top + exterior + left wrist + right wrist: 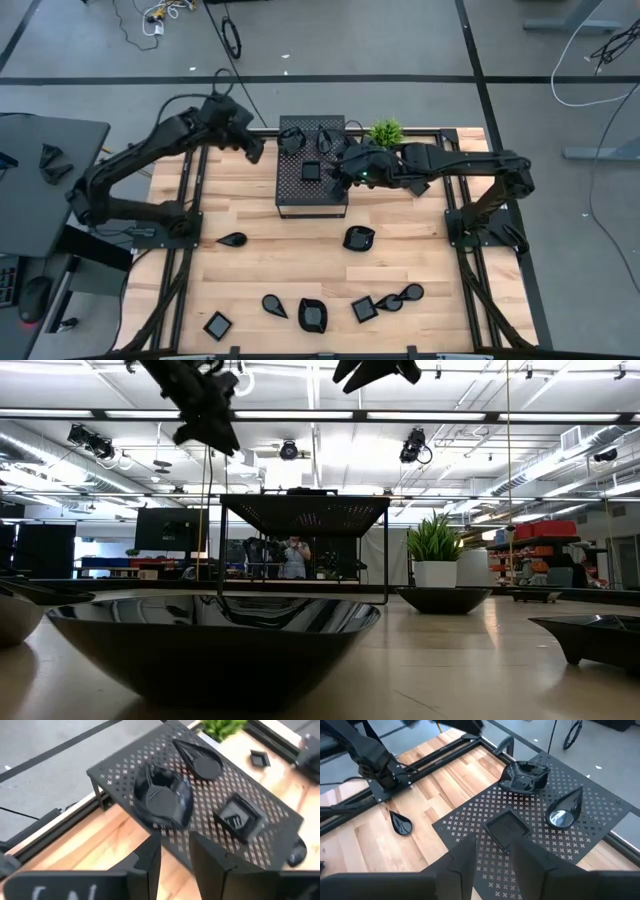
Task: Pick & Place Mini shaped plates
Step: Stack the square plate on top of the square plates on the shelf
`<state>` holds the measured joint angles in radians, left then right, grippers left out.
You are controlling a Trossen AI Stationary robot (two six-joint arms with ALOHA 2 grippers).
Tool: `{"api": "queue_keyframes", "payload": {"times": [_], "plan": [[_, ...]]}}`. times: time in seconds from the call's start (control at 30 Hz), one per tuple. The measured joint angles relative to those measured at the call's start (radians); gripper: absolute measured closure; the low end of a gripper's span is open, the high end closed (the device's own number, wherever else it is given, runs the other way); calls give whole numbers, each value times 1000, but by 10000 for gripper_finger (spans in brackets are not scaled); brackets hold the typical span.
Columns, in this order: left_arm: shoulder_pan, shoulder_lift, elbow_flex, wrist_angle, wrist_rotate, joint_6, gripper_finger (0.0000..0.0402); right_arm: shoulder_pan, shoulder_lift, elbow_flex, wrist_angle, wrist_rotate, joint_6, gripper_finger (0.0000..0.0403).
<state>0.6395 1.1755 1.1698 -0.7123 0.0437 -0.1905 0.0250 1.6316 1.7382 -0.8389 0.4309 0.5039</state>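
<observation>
Three glossy black mini plates lie on the black perforated box (310, 190): a rounded leaf plate (165, 797), a teardrop plate (202, 760) and a square plate (507, 827). Several more sit on the wooden table, among them a teardrop (232, 239), a leaf plate (358, 238) and a square (217, 324). My left gripper (175, 862) hovers open and empty just off the box's left edge, near the leaf plate. My right gripper (492, 857) hovers open and empty above the box's right part, close to the square plate (311, 171).
A small green potted plant (386, 131) stands beside the box's back right corner. Black frame rails (190, 200) run along both table sides. More plates lie in a row near the near edge (312, 314); one looms large before the low camera (215, 640).
</observation>
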Motion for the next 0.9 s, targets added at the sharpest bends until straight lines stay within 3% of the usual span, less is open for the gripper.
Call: {"api": "queue_keyframes", "payload": {"times": [0.37,0.7,0.9], "plan": [[-209,-173,0,-247,-149,-78,301,2,80,0,103,-49,8,280],[-499,-237,0,-415,-394,-336,301,2,80,0,134,-57,-16,280],[-695,-221,-38,-381,-410,-534,301,4,73,0,81,-57,-22,280]]}}
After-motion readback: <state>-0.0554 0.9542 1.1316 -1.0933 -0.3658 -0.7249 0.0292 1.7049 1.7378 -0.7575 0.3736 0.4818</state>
